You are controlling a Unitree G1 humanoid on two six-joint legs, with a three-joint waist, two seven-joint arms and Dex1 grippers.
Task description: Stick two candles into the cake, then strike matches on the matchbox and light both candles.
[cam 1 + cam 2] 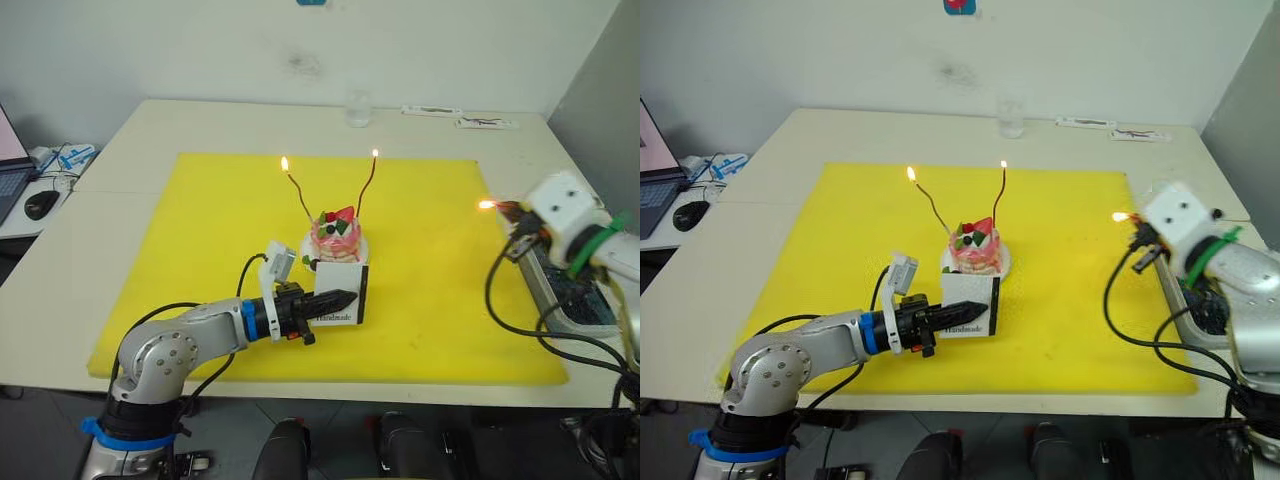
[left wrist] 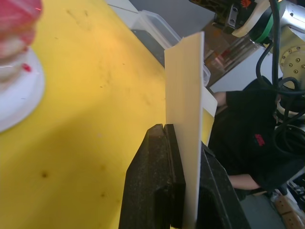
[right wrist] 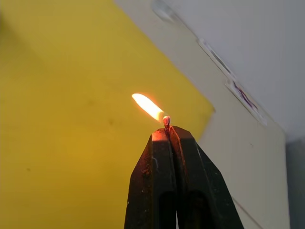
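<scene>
Head views: cake (image 1: 337, 238) on its white plate (image 1: 361, 249) near the middle of the yellow mat (image 1: 200, 260). Two candles (image 1: 298, 196) stand in the cake, leaning apart, each with a small flame at its tip. Matchbox (image 1: 342, 292) is held up off the mat in front of the cake, clear of the plate; "Handmade" faces the robot, black strip on its right side. Left gripper (image 1: 343, 298) clamps the box at its lower left. Right gripper (image 1: 506, 210) hangs above the mat's right edge, well apart from the cake, with a flame (image 1: 486, 204) at its tip. Grey tray (image 1: 570, 300) on the table below the right arm. Clear glass (image 1: 358, 108) at the table's far edge; laptop (image 1: 10, 170) and mouse (image 1: 42, 204) off to the left.

Left wrist view: both black fingers (image 2: 152, 186) pressed onto the thin white edge of the matchbox. Blurred cake and plate off to one side. A person in a black shirt (image 2: 248, 138) behind the box.

Right wrist view: fingers closed tight on a match (image 3: 166, 122); only its head clears the tips, burning with an orange flame over the mat.
</scene>
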